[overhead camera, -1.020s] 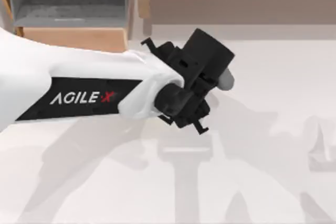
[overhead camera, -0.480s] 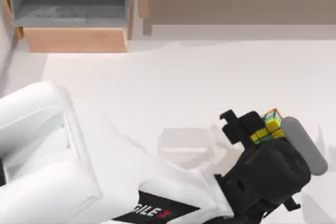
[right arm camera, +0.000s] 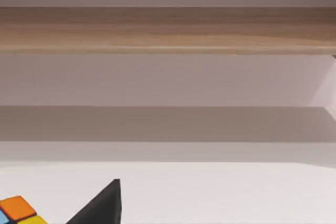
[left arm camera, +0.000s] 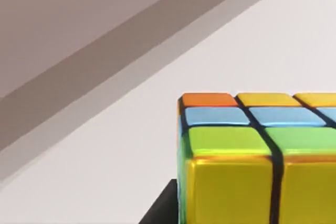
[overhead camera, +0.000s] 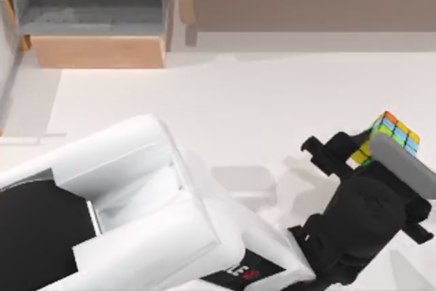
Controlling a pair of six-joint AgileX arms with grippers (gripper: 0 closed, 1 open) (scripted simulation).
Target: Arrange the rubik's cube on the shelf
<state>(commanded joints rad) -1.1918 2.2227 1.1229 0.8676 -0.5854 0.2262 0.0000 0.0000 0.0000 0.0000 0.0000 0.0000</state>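
Rubik's cube held by left gripper (table's right side).

Left gripper with the rubik's cube slides toward the tabletop's right edge, looks slightly raised.

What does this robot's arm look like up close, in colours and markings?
The left arm is glossy white with rounded casings and a black panel bearing partly hidden white-and-red lettering. Its wrist and left gripper are matt black and blocky, with a grey finger.
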